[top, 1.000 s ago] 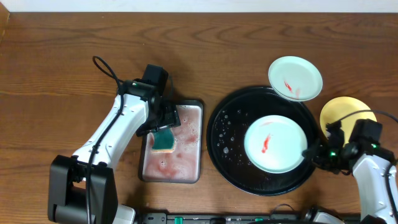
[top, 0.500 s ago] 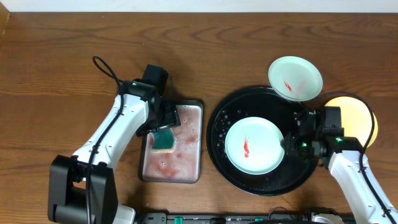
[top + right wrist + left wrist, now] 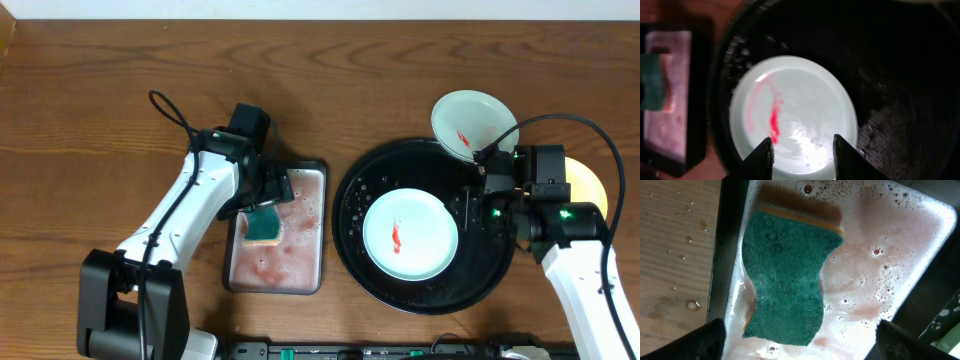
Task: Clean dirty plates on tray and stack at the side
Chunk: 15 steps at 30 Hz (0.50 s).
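One smeared mint plate (image 3: pixel 410 236) now sits mid-tray (image 3: pixel 360 200), slid in from the right rim. Right claw (image 3: pixel 805 159) has let go, jaws apart. Left claw (image 3: pixel 807 345) spread wide over sponge (image 3: pixel 785 280). So wiping looks next. Farther: second mint plate (image 3: pixel 470 120) overlaps far rim, yellow plate (image 3: pixel 590 185) on worktop (image 3: pixel 100 100).

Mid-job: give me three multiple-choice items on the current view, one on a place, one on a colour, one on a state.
1. Where is the sponge? A) in the grey tray B) on the table C) on the floor
2. What colour is the plate in the middle of the black tray? A) yellow B) pale mint C) blue
3. That plate is: A) wiped clean B) upside down C) smeared red
Answers: A, it lies in soapy water there; B, seen overhead; C, a red streak crosses it.
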Available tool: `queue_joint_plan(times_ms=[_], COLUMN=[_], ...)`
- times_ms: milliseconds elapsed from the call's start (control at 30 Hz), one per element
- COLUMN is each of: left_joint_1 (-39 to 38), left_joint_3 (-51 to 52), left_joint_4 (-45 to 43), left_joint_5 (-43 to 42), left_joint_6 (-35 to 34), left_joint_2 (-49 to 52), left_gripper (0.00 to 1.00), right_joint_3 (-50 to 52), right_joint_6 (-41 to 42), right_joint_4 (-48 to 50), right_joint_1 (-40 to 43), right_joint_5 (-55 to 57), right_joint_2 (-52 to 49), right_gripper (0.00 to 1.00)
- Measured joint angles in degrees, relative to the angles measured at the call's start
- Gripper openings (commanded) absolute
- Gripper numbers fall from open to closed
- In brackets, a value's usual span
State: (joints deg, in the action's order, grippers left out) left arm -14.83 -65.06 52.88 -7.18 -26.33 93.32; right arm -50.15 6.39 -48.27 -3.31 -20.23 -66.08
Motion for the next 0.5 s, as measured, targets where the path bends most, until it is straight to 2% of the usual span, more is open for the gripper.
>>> queue_joint_plan(times_ms=[33, 67, 100, 167, 233, 333, 400, 433, 500], left_joint_1=[0.0, 0.0, 0.0, 0.0, -0.04, -0.57, -1.2, -1.68, -2.4], left_joint_3=[0.0, 0.0, 0.0, 0.13, 1.25, 5.97, 9.2, 11.15, 13.99], left_joint_4=[-0.17, -0.42, -0.57, -0.63, -1.01, -4.94, -8.15, -9.9, -13.11], left_joint_5=[0.0, 0.0, 0.0, 0.0, 0.0, 0.04, 0.0, -0.02, 0.07], left_joint_6=[-0.07, -0.22, -0.44, -0.5, -1.11, -2.29, -2.56, -2.67, -3.06], left_joint_2=[0.0, 0.0, 0.0, 0.0, 0.0, -0.02, 0.0, 0.0, 0.0], left_gripper=[0.99, 0.86, 0.79, 0.78, 0.66, 0.6, 0.51, 0.45, 0.26], right_joint_3=[-0.11, -0.11, -0.11, -0.11, -0.11, -0.11, -0.11, -0.11, -0.11], right_joint_6=[-0.39, -0.63, -0.92, -1.05, -1.07, -1.07, -1.09, -1.09, -1.11], right_joint_4=[-0.24, -0.57, -0.92, -1.11, -1.16, -0.9, -0.72, -0.72, -0.76], right_joint_1=[-0.59, -1.05, -1.53, -1.79, -1.86, -1.9, -1.9, -1.9, -1.9], right_joint_5=[-0.24, -0.44, -0.66, -0.76, -0.79, -0.79, -0.79, -0.79, -0.79], right_joint_2=[0.39, 0.61, 0.63, 0.59, 0.59, 0.59, 0.59, 0.59, 0.59], right_gripper=[0.36, 0.36, 0.36, 0.36, 0.36, 0.36, 0.36, 0.36, 0.36])
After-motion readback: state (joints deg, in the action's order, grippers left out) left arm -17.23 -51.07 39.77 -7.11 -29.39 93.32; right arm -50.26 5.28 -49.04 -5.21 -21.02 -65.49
